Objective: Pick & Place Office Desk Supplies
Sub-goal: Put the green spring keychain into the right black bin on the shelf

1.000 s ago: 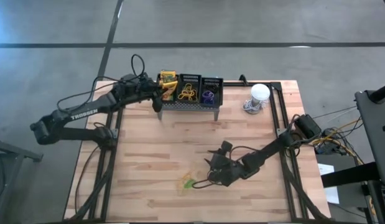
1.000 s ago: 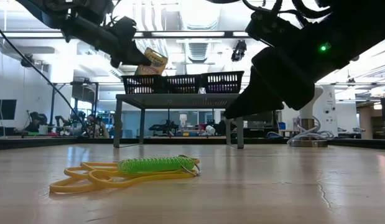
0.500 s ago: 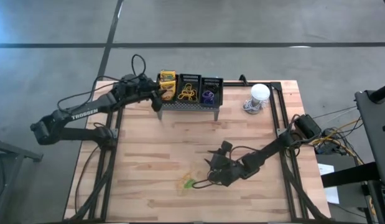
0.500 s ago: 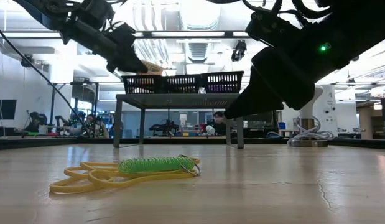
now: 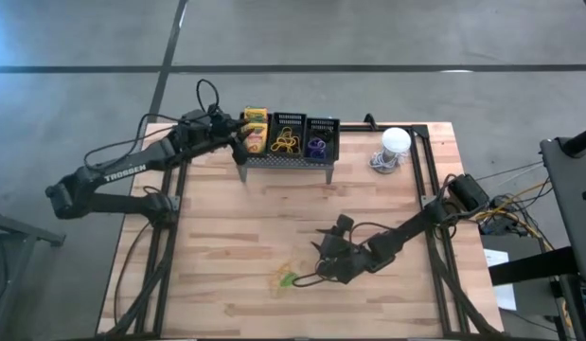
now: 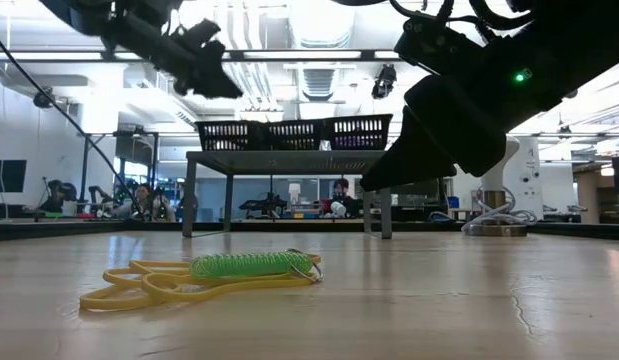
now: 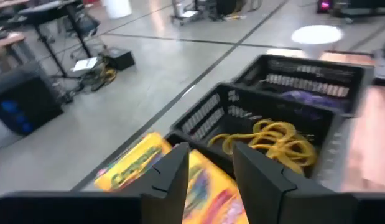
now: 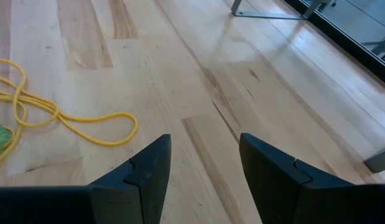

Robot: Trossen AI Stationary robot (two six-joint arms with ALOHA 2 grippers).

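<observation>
Above the leftmost basket (image 5: 256, 132) on the stand (image 5: 288, 159), my left pincer (image 7: 208, 171) hangs with fingers apart over the crayon boxes (image 5: 255, 134) lying inside, while my right pincer (image 8: 201, 165), also apart, hovers near the yellow band (image 8: 61, 112) on the worktop (image 5: 236, 237).

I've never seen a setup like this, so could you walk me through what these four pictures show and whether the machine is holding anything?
Two dark robot arms work at a wooden table. One camera looks down from above, one sits at tabletop height, and one rides on each wrist. The left gripper hovers with open jaws over the end one of three black mesh baskets on a grey stand; crayon boxes lie in that basket. The right gripper waits, jaws open, near yellow bands and a green coil on the table. Nothing is held.
</observation>
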